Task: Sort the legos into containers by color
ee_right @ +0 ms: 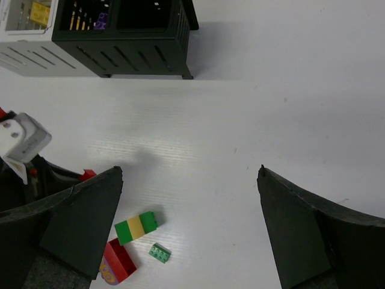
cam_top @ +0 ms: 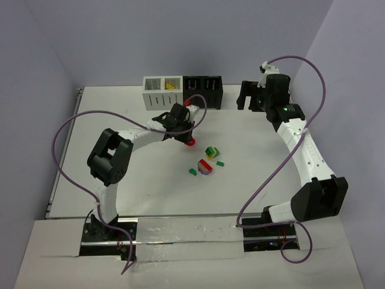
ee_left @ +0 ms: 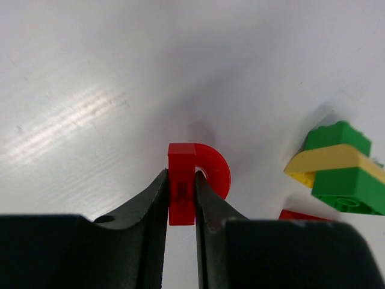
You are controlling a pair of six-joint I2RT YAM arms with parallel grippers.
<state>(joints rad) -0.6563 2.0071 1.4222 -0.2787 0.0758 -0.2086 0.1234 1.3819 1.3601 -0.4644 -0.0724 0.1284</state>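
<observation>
My left gripper (cam_top: 185, 138) (ee_left: 181, 194) is shut on a red D-shaped lego (ee_left: 201, 171) (cam_top: 190, 142), pinching its flat bar just over the table. To its right lie a green-yellow-green stack (cam_top: 210, 152) (ee_left: 338, 168) (ee_right: 136, 227), a red brick on a purple piece (cam_top: 206, 167) (ee_right: 120, 260) and two small green bricks (cam_top: 220, 162) (cam_top: 193, 171). The containers stand at the back: a white unit (cam_top: 161, 93) (ee_right: 27, 51) holding a yellow lego (ee_right: 39, 12), and a black unit (cam_top: 203, 90) (ee_right: 129, 45). My right gripper (cam_top: 251, 96) (ee_right: 190, 170) hangs open and empty to the right of the black bins.
Purple cables loop over both arms. The table's left edge (cam_top: 66, 150) runs close to the left arm's elbow. The left arm's wrist (ee_right: 21, 141) shows at the left of the right wrist view.
</observation>
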